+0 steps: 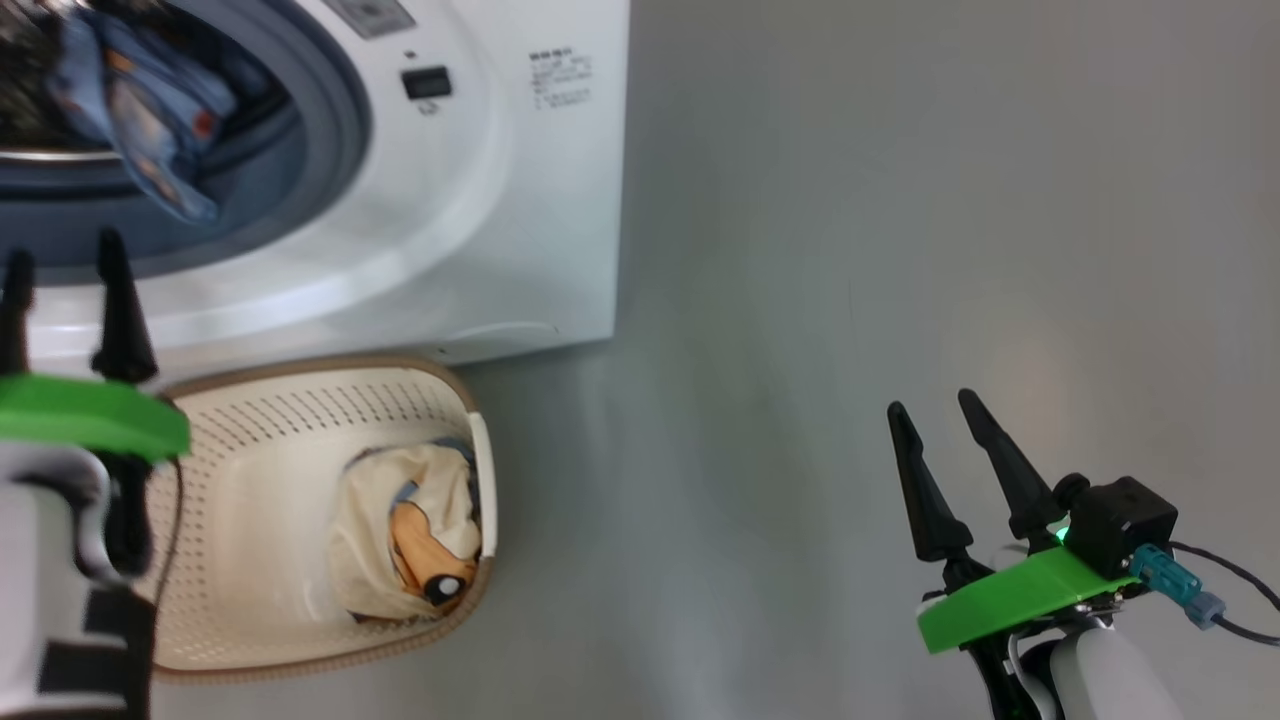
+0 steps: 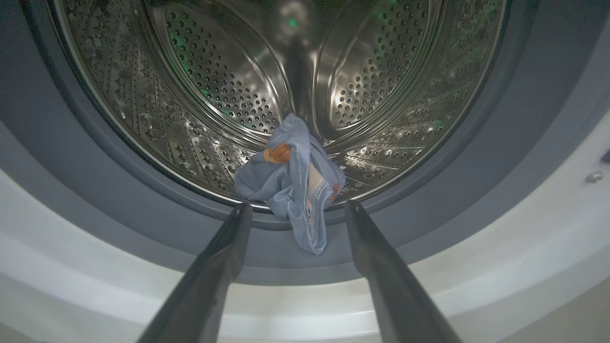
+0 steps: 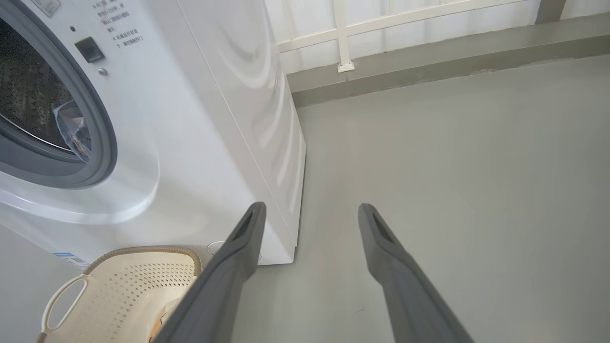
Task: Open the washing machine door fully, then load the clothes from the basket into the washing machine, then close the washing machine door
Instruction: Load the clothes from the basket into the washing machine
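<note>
Left pincer (image 2: 298,206) gapes empty, blue garment (image 2: 290,181) beyond its tips, draped over rubber ring (image 2: 105,190); right pincer (image 3: 310,212) released

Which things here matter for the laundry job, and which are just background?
Job: washing machine; light blue garment, hanging over the drum's lip; basket; cream garment inside it.
Background: grey floor; white railing; grey kerb.

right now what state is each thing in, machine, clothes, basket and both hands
washing machine, mouth uncovered, drum showing
blue garment, hanging over the drum lip, partly inside
cream garment, crumpled in the basket
basket, on the floor by the washing machine, holding one garment
left hand, open, empty, facing the drum
right hand, open, empty, above the floor
</note>
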Tool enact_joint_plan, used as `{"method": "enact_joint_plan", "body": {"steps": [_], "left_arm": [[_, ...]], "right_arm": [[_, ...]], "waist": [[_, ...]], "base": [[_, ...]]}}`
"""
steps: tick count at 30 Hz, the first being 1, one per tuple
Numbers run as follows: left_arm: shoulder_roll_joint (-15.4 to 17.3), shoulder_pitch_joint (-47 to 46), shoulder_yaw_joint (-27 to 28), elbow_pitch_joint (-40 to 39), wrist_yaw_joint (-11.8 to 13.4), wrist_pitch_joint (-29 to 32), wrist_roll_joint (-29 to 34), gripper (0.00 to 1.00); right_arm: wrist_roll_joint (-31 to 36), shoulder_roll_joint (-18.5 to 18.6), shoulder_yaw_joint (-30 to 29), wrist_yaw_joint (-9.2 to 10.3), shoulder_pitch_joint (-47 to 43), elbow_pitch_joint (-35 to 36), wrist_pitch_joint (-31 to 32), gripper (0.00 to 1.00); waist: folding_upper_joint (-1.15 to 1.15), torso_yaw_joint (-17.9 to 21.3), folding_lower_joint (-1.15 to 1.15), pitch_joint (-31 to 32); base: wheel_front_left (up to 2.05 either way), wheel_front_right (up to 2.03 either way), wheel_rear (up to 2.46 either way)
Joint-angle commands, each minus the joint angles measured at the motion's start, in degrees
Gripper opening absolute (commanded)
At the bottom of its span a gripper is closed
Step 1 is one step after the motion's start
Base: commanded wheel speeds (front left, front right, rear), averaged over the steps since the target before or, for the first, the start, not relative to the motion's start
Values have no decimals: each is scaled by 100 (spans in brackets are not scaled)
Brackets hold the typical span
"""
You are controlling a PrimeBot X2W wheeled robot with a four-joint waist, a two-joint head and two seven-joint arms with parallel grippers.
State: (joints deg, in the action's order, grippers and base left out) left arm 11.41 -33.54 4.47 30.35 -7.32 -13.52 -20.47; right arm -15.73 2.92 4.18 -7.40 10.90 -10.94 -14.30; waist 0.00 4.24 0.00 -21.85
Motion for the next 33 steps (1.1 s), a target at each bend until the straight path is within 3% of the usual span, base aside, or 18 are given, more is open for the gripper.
{"method": "enact_joint_plan", "body": {"steps": [1,17,30,31,32,33], "left_arm": [[320,-326,121,55,-10,23,-44,100],[990,-2203,-226,1830,-16,260,-442,100],[1290,-3272,-511,2804,-12,184,-421,100],[1312,-3343,-504,2871,-2,160,-425,49],[1332,-3401,-507,2931,0,133,-421,7],[1347,-3450,-513,2981,0,104,-416,0]], "right_arm": [[16,-4,131,-9,106,152,-66,100],[-225,-4,189,-9,365,332,-69,100],[-321,-4,244,-9,454,407,-70,100],[-329,-4,247,-9,459,409,-70,100],[-335,-4,251,-9,463,409,-70,100],[-340,-4,256,-9,465,407,-70,100]], "waist": [[0,288,0,-522],[0,759,0,-1251],[0,910,0,-1546],[0,919,0,-1561],[0,928,0,-1571],[0,937,0,-1579]], "base": [[0,0,0],[0,0,0],[0,0,0],[0,0,0],[0,0,0],[0,0,0]]}}
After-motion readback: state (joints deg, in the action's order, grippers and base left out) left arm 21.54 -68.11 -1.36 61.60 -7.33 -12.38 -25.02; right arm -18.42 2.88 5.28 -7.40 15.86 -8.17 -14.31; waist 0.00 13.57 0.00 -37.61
